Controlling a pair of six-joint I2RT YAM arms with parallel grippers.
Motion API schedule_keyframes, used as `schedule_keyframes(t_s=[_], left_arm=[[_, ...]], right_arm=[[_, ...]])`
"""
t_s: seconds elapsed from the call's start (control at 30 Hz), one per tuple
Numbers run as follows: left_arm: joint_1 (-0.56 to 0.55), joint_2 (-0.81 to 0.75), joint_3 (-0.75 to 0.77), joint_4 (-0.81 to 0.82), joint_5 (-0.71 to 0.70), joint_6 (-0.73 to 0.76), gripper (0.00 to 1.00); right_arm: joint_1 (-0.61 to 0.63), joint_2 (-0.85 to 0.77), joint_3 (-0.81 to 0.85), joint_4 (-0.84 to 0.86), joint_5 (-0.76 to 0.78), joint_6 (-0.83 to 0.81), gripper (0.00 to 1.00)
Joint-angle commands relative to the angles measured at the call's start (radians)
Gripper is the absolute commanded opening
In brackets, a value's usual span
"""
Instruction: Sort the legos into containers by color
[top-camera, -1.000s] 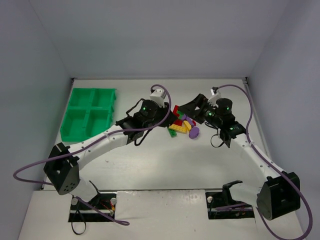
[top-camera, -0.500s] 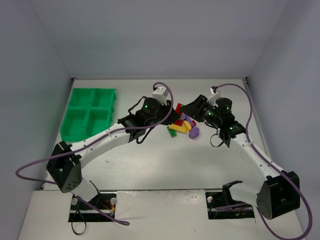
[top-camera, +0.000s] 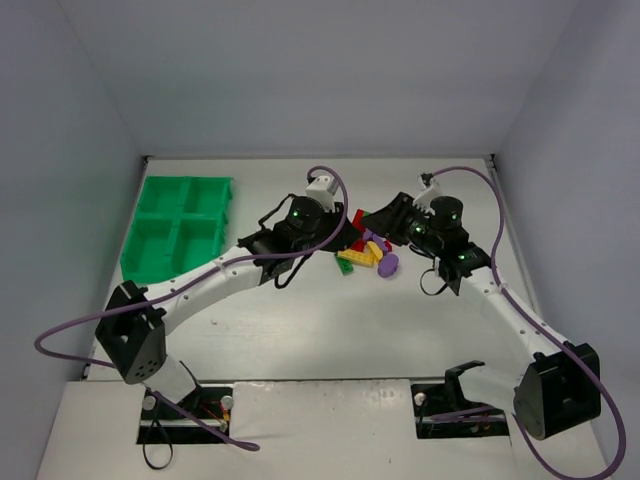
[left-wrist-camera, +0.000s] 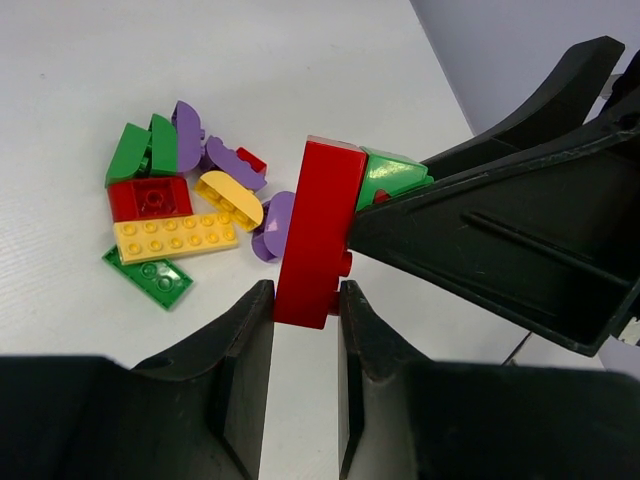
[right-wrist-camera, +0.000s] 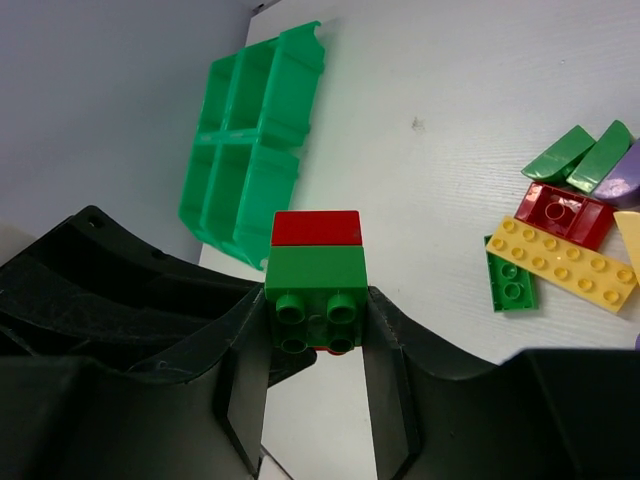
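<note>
above the brick pile (top-camera: 368, 253), mid-table, both arms meet on one stuck pair: a red brick (left-wrist-camera: 318, 235) joined to a green brick (left-wrist-camera: 390, 172); left gripper (left-wrist-camera: 300, 305) jaws clamped on the red one's lower end; right gripper (right-wrist-camera: 317, 325) jaws clamped on the green one's sides, red sitting on its far face in the right wrist cam; step in hand, imo = split the pair so each colour can go to its own compartment; to do it well: hold both grips firm & peel w/ a small tilt or twist at the seam rather than a straight tug, since the left hold is only on the brick's end & could slip; do it over the table (top-camera: 300, 320) so a dropped piece lands by the rest; don't go too low, loose bricks lie well beneath; pose: left arm stretched long from its base, fwd & rightward, wrist turned toward the right arm; right arm bent in from the right side, wrist pointing left; the 2 gripper heads nearly nose to nose; other legos loose on the table: yellow plate (left-wrist-camera: 178, 237), green plate (left-wrist-camera: 152, 277), dark red brick (left-wrist-camera: 150, 197), purple & green curved bits; green tray (top-camera: 182, 215) at far left, well apart from the pile; no brick visible in its 4 compartments, so sorting looks barely begun
</note>
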Motion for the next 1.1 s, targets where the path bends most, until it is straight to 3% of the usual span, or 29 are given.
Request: schedule_keyframes(t_s=[0.0,0.17,0.37,0.7,0.83,1.07], left_arm=[[-0.002,0.003,0.053,0.023,-0.056,-0.045,0.00],[0.024,0.015,0.021,0.029,-0.137,-0.154,0.00],[0.046,0.020,0.030,0.009,-0.200,-0.182,0.00],[0.067,-0.005,0.004,0.005,-0.133,-0.136,0.00],[0.124,-0.052,-0.042,-0.015,-0.096,-0.125,0.00],[0.297,-0.195,-0.016,-0.292,-0.130,0.040,0.00]], right_arm=[[0.005,-0.042,0.054,0.019,0.023,-0.031,0.00],[0.005,-0.065,0.041,-0.013,0.029,-0.031,0.00],[0.005,-0.096,0.018,-0.040,0.035,-0.036,0.00],[0.005,-0.105,0.006,-0.109,0.050,-0.096,0.00],[0.005,-0.087,0.020,-0.178,0.061,-0.166,0.00],[0.006,-0.076,0.041,-0.251,0.076,-0.251,0.00]])
